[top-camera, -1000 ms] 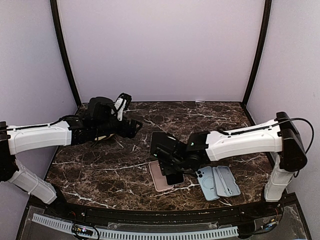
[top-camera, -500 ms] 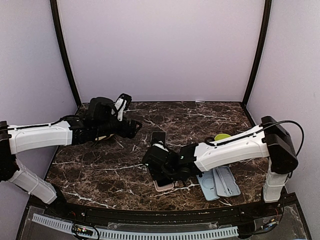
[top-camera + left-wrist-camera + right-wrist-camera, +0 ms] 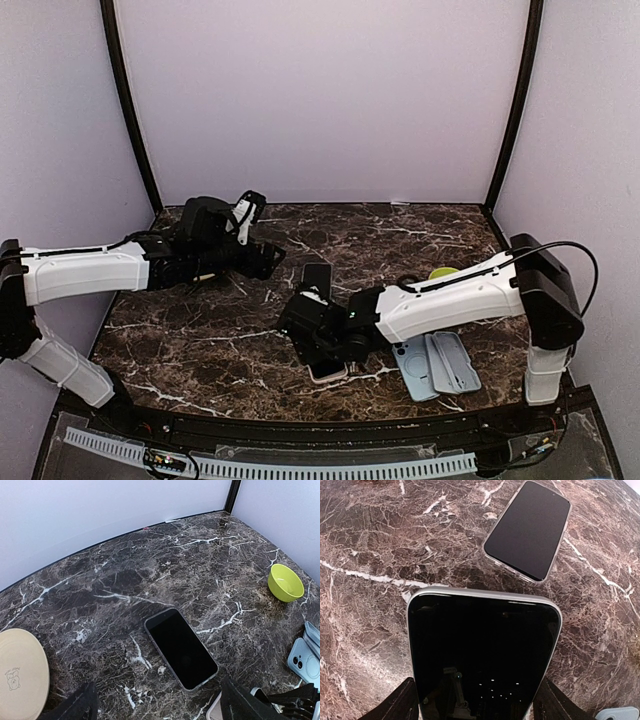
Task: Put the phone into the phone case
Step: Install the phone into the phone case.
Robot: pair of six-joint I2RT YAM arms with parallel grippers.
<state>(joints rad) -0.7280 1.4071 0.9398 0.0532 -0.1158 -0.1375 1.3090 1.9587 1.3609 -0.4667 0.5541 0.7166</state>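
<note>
On the far left of the dark stone table [image 3: 200, 340] lies a round tan plate [image 3: 20, 672], partly under the left arm; the left gripper [image 3: 268, 260] hangs above the table by it, its jaws wide apart with nothing between them; its two black fingers [image 3: 75, 705] show at the bottom corners of the left wrist view; just to the right, in the middle of the table, a second phone [image 3: 181, 647] lies flat with its dark screen up, inside a thin clear cover; nearer than that, the right gripper [image 3: 476, 695] has hold of the phone [image 3: 483, 645], one finger on each long side, so the jaws stand as wide as the phone; this phone has a black screen and a silver rim, and the screen faces the wrist camera; seen from above, the gripper and phone sit right over a pale case [image 3: 326, 373] that lies on the table by the near edge, and only the near end of that case peeks out; I cannot tell if the phone touches the case; to the right an open light blue case [image 3: 436, 363] lies flat, its two halves side by side; straight behind that case sits a small green bowl [image 3: 285, 582], well apart from both phones
</note>
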